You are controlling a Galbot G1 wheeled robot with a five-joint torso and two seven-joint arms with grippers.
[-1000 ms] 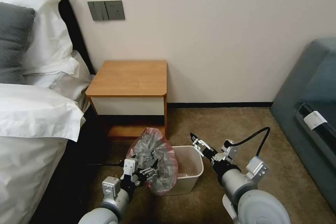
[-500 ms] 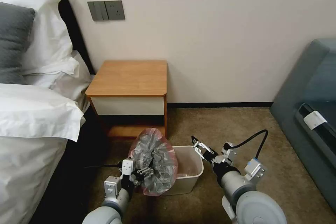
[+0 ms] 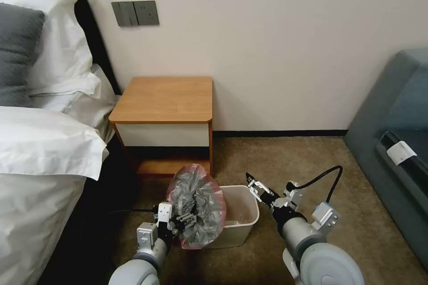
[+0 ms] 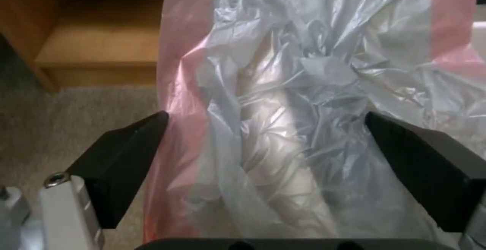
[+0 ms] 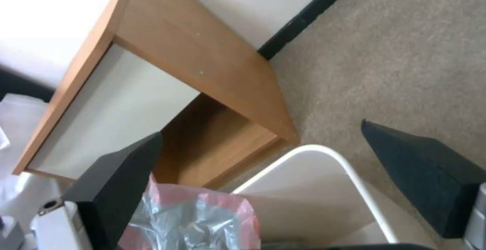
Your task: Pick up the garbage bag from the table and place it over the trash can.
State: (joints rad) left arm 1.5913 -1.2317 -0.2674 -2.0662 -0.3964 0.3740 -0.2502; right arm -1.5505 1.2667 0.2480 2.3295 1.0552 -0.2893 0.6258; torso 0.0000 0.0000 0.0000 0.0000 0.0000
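Observation:
The garbage bag (image 3: 196, 207), crinkled grey with a pinkish-red rim, bulges up over the left end of the beige trash can (image 3: 243, 218) on the carpet. My left gripper (image 3: 186, 220) is open at the bag's near left side. In the left wrist view its black fingers (image 4: 121, 162) stand wide apart with the garbage bag (image 4: 303, 109) loose between them. My right gripper (image 3: 253, 182) hovers open just above the bin's right rim, apart from the bag. The right wrist view shows the trash can rim (image 5: 349, 170), the garbage bag (image 5: 197, 219) and the table (image 5: 202, 67). Behind the bin stands the table (image 3: 167, 98).
A bed with white bedding (image 3: 40, 156) lies close on the left. A grey-blue sofa (image 3: 397, 142) fills the right side. The wall (image 3: 276, 53) is right behind the table. Open carpet (image 3: 285, 160) stretches between the bin and the sofa.
The left arm has shifted a little to the right and the bag has settled slightly lower over the bin. The right gripper has dropped a touch toward the rim.

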